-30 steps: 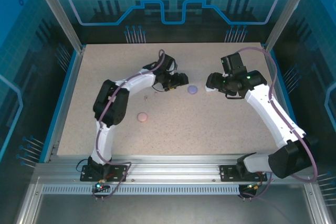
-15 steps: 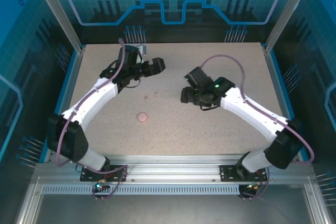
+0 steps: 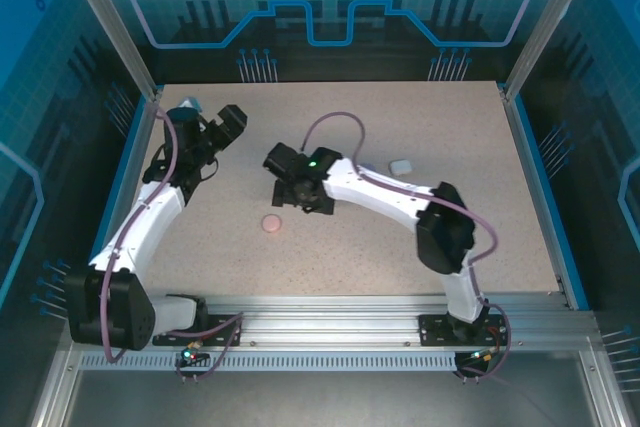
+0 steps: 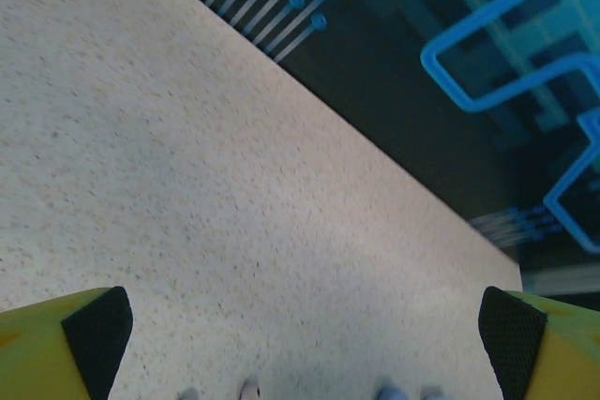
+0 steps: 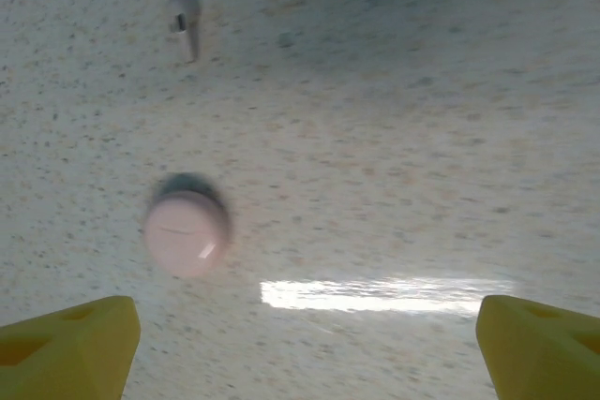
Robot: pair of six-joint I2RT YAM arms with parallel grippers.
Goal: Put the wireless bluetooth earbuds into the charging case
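Gaping wide, the right end effector (image 5: 305, 320) and left end effector (image 4: 305, 330) hold nothing. An earbud (image 5: 186, 21) lies upper left, above the pink case (image 5: 186, 231); it is probably light and slick, best pinched gently across its stem.

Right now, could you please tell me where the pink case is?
In the top view the pink case lies left of centre on the table, just below-left of the right end effector.
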